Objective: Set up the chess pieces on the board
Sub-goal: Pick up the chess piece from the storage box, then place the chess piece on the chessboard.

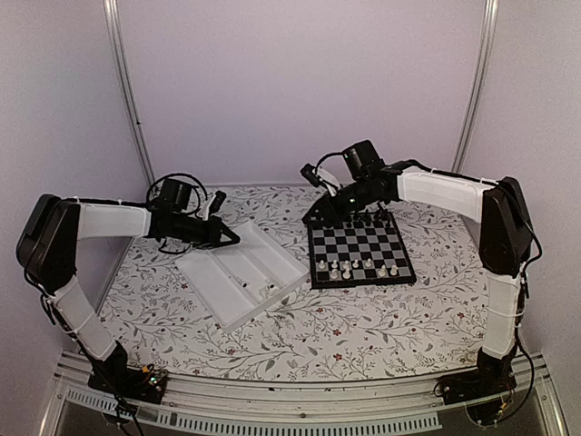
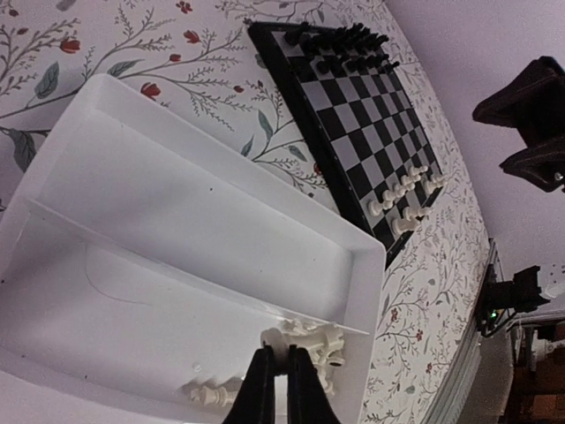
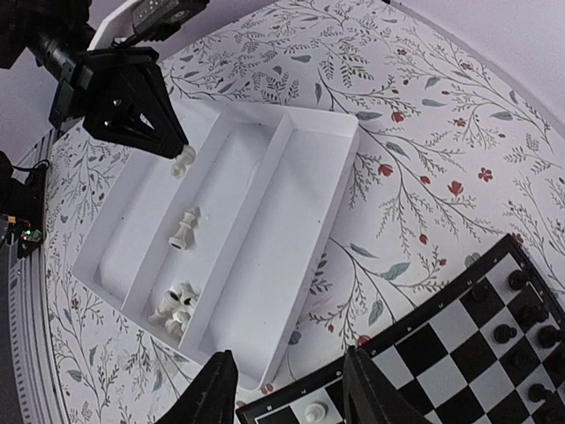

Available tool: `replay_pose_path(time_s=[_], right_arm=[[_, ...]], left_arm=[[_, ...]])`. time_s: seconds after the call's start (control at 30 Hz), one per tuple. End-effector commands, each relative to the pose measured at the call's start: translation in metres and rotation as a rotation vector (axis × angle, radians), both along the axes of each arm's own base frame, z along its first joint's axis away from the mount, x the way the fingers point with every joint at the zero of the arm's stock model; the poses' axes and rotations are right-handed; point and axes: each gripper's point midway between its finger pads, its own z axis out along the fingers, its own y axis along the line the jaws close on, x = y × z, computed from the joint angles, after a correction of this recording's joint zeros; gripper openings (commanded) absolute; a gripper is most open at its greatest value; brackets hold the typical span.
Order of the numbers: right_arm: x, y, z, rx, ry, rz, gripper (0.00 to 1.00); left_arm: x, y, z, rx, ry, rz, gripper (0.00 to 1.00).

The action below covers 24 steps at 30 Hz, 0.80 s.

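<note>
My left gripper (image 2: 281,382) is shut on one small white chess piece (image 2: 284,347), pinched by its tip over the white tray (image 2: 177,203). From the right wrist view that same piece (image 3: 183,161) hangs below the left gripper (image 3: 168,146), just above the tray's middle compartment. More white pieces lie in the tray: a cluster (image 3: 175,309) and a single one (image 3: 185,228). The board (image 1: 363,245) carries a near row of white pieces (image 1: 359,267) and black ones at its far side. My right gripper (image 3: 291,389) stands open and empty above the board's corner (image 3: 459,353).
The tray (image 1: 227,272) lies slanted left of the board on the flower-patterned tabletop. Black chessmen (image 2: 344,44) fill the board's far rows. One white piece (image 3: 313,412) stands on the board's edge square beneath my right gripper (image 1: 323,214).
</note>
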Motion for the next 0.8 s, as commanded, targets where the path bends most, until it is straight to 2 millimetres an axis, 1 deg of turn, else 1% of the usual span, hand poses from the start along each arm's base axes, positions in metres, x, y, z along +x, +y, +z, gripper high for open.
replay_pose_path(time_s=[0.0, 0.03, 0.1, 0.13, 0.2, 0.23, 0.27, 0.33, 0.5, 0.63, 0.77], right_arm=[[-0.010, 0.065, 0.012, 0.102, 0.023, 0.052, 0.44], [-0.010, 0.075, 0.016, 0.116, 0.021, 0.063, 0.44], [-0.008, 0.091, 0.009, 0.127, 0.042, 0.072, 0.45], [-0.007, 0.098, 0.012, 0.141, 0.047, 0.073, 0.45], [-0.009, 0.110, 0.010, 0.162, 0.076, 0.094, 0.46], [-0.010, 0.116, 0.003, 0.164, 0.099, 0.095, 0.46], [-0.012, 0.121, 0.002, 0.169, 0.109, 0.103, 0.46], [-0.016, 0.129, -0.008, 0.167, 0.128, 0.119, 0.45], [-0.024, 0.140, -0.018, 0.172, 0.181, 0.120, 0.43], [-0.025, 0.142, -0.021, 0.174, 0.191, 0.116, 0.40], [-0.024, 0.143, -0.020, 0.180, 0.191, 0.112, 0.39]], left_arm=[[0.006, -0.011, 0.038, -0.147, -0.053, 0.004, 0.03], [0.006, -0.012, 0.040, -0.158, -0.052, 0.001, 0.03], [0.006, -0.013, 0.041, -0.169, -0.049, 0.000, 0.03], [0.005, -0.014, 0.041, -0.173, -0.048, -0.004, 0.03], [0.003, -0.016, 0.042, -0.184, -0.044, -0.010, 0.04], [0.002, -0.017, 0.042, -0.189, -0.042, -0.011, 0.04], [0.001, -0.017, 0.042, -0.193, -0.039, -0.010, 0.04], [-0.001, -0.018, 0.043, -0.205, -0.038, -0.014, 0.04], [-0.004, -0.020, 0.046, -0.221, -0.037, -0.021, 0.04], [-0.006, -0.023, 0.046, -0.226, -0.033, -0.031, 0.05], [-0.006, -0.025, 0.041, -0.224, -0.021, -0.036, 0.05]])
